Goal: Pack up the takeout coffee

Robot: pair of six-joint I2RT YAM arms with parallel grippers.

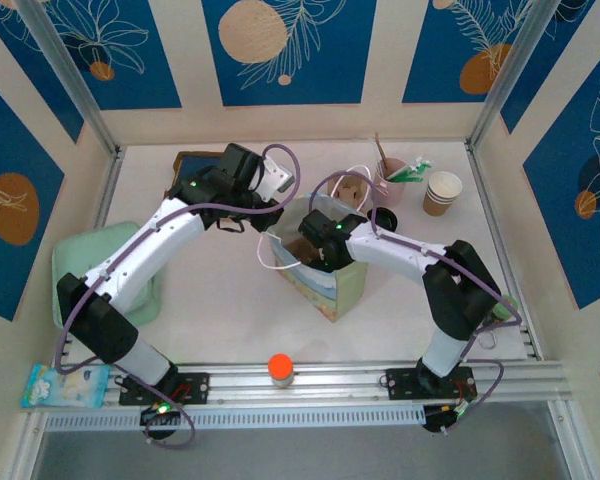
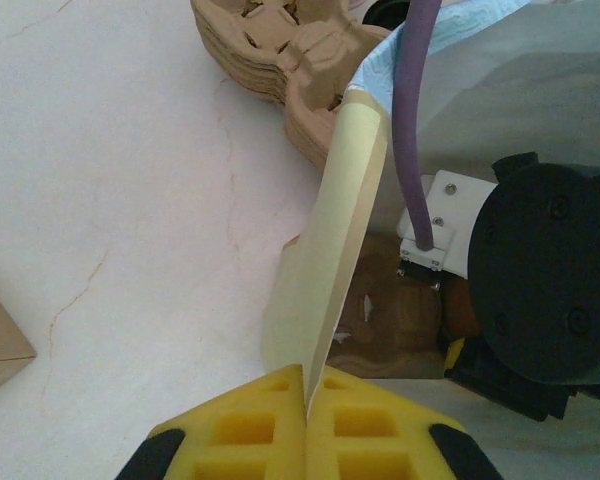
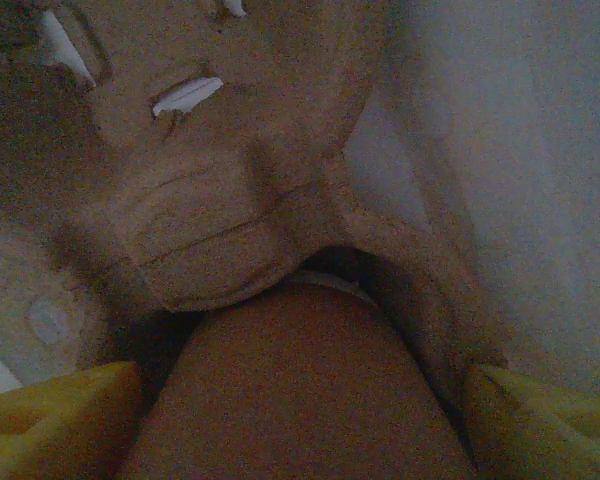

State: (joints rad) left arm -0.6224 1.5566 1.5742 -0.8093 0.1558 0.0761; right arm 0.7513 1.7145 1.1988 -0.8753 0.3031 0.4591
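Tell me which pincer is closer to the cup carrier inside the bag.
Right. The right pincer is down inside the bag, holding a brown cup just over the carrier; the left pincer pinches the bag's rim above.

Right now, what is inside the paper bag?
Inside the paper bag lies a cardboard cup carrier; the right gripper holds a brown cup close to it. The right arm covers the bottom.

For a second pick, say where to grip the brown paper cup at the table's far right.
Pinch the brown paper cup across its side wall, probably from the near side: it stands upright, a green packet close on its left.
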